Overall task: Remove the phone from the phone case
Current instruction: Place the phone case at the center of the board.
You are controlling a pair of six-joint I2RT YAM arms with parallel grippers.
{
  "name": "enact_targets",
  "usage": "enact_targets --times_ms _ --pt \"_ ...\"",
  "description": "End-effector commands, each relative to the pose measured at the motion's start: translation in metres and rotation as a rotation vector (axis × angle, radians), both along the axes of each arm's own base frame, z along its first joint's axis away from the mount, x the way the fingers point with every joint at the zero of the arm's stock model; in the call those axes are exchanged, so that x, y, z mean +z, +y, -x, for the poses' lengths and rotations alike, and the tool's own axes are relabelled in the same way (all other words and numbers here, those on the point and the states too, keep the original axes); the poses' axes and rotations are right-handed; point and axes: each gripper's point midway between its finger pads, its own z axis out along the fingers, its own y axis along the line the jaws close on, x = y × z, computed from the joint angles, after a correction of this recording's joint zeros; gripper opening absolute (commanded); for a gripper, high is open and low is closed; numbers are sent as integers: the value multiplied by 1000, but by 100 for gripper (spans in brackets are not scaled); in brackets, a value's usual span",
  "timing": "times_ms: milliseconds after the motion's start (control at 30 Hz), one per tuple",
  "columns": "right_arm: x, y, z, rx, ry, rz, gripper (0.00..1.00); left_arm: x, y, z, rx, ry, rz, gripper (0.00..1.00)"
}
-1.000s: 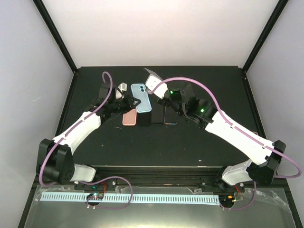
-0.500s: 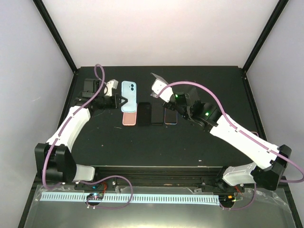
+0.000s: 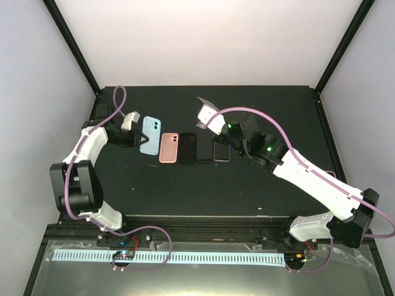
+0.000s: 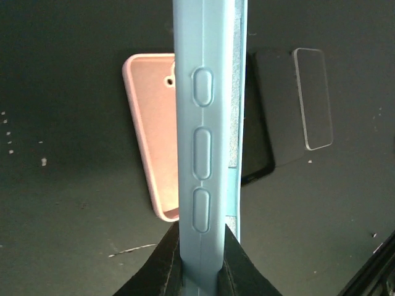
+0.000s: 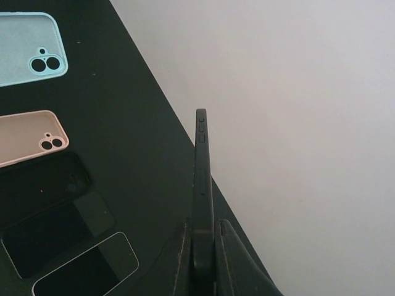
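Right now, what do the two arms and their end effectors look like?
The left arm and right arm have white shells with black joints and bases. A pink-purple cable loops along each. Green lights glow on the right arm. The left end effector and right end effector have black, tapered fingers.
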Motion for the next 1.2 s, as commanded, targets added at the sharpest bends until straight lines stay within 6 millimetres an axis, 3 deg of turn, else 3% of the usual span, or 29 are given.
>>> enact_targets --times_ms 0,333,900,1167 --pt "21 -8 1 -20 -45 -70 1 -13 11 -2 -62 56 22 2" --pt "19 -4 2 -10 -29 -76 1 -68 38 -15 -7 184 -26 2" --pt "13 -5 2 -8 -19 -67 1 -114 35 -37 35 288 62 2" --pt "11 -5 3 -7 -18 -64 1 -134 28 -32 28 355 42 2"
